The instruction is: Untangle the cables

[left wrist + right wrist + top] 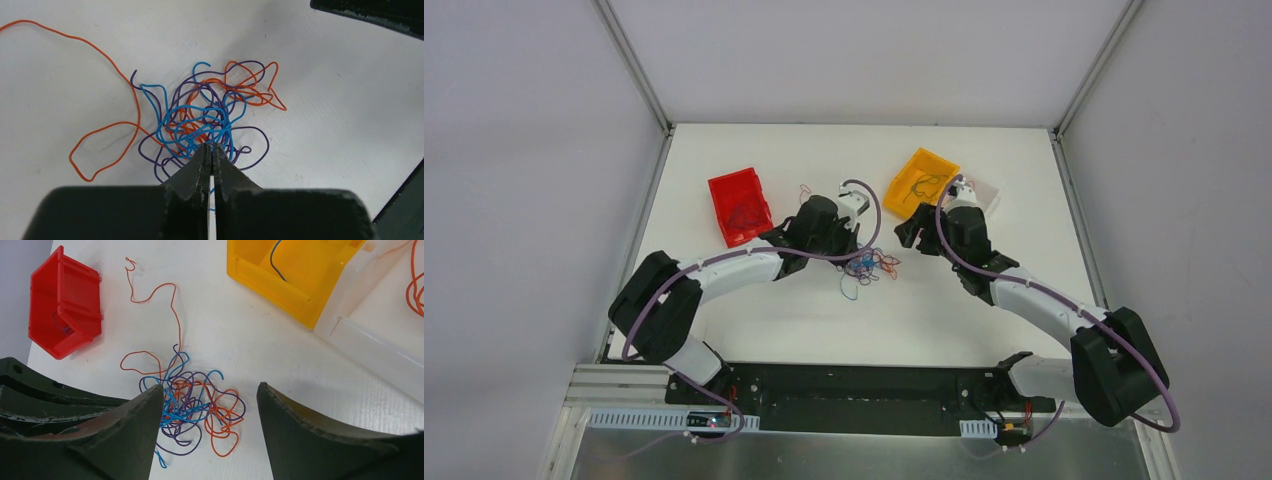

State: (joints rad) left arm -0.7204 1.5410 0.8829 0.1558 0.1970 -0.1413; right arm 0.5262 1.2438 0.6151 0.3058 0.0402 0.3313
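Left gripper (212, 149) on cables (200, 120) (orange tail (95, 48) leftward)

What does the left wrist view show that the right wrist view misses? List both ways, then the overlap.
Left wrist only: the left gripper pinched nearly shut on a blue strand at the tangle's edge. Right wrist only: red bin, yellow bin, white tray. Both: the tangled cables, the right gripper.
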